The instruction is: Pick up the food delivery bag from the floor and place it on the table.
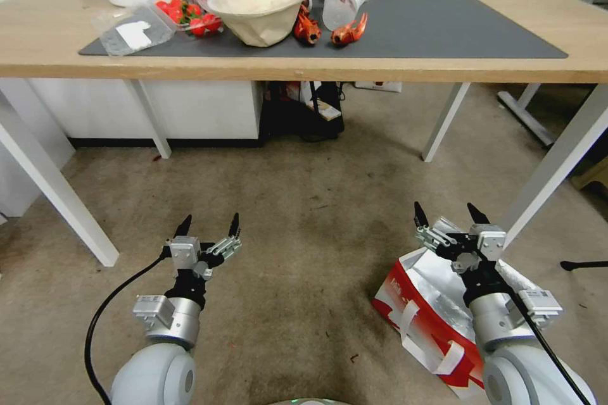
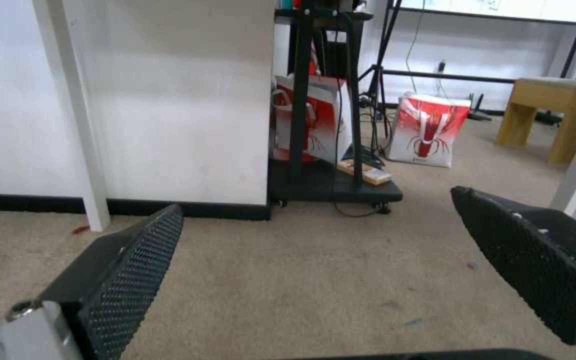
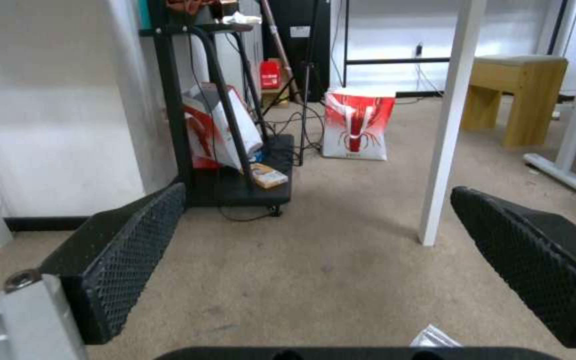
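bag (image 1: 423, 313) stands upright on the floor (image 1: 304, 253), under the right gripper (image 1: 451, 215), fingers spread, empty. left gripper (image 1: 209, 228) well left of bag, also spread. best to pinch a strap, lift clear, then reach table (image 1: 443, 66) beyond.

Both arms extended forward and low. Left gripper (image 1: 209, 225) fingers spread apart; right gripper (image 1: 448, 212) likewise.

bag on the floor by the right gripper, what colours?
Red and white food delivery bag, silver foil inside; head view shows it best.
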